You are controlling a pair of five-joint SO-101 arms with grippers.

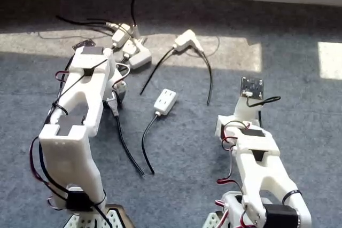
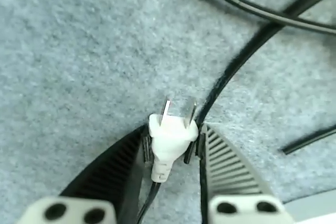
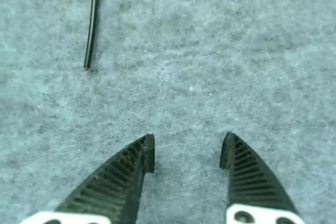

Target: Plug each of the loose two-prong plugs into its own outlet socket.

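My left gripper (image 2: pixel 172 142) is shut on a white two-prong plug (image 2: pixel 169 136), with both prongs pointing away from the fingers over the carpet. In the high view this gripper (image 1: pixel 115 95) sits at the left, and the plug's black cord (image 1: pixel 127 148) trails toward the front. A white outlet socket (image 1: pixel 165 101) on its own black cord lies at the centre, to the right of that gripper. Another white plug (image 1: pixel 187 40) lies farther back, and a cluster of white outlet and plug pieces (image 1: pixel 130 46) lies behind the left arm. My right gripper (image 3: pixel 186 153) stands open above bare carpet.
Everything lies on grey carpet. Black cables (image 2: pixel 252 51) cross the floor beyond the held plug. A loose black cable end (image 3: pixel 92 24) lies beyond my right gripper. The right arm (image 1: pixel 254 148) stands at the right, apart from the socket. A sunlit strip (image 1: pixel 235 52) crosses the back.
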